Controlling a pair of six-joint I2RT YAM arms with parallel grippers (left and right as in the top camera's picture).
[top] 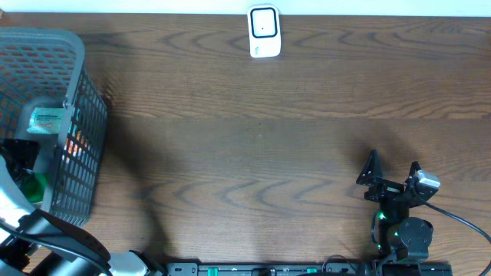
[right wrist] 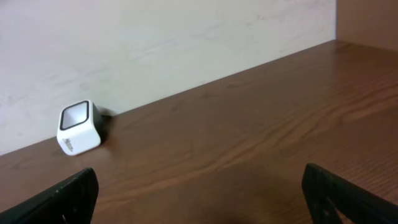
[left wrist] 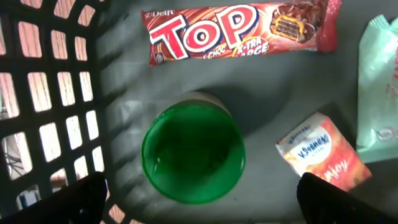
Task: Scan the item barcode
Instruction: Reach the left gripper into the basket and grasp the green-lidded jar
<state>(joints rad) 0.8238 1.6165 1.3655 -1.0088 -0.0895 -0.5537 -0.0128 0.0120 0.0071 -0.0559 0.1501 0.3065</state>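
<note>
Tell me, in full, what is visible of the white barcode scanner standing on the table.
The barcode scanner is a small white box with rounded corners, plastic by its look. One face holds a square window in a dark frame; in the right wrist view this face tilts upward. A dark part shows behind the body. Lettering low on its side is too small to read. It stands upright at the far edge of the wooden table, close to the pale wall, and only the table touches it.
</note>
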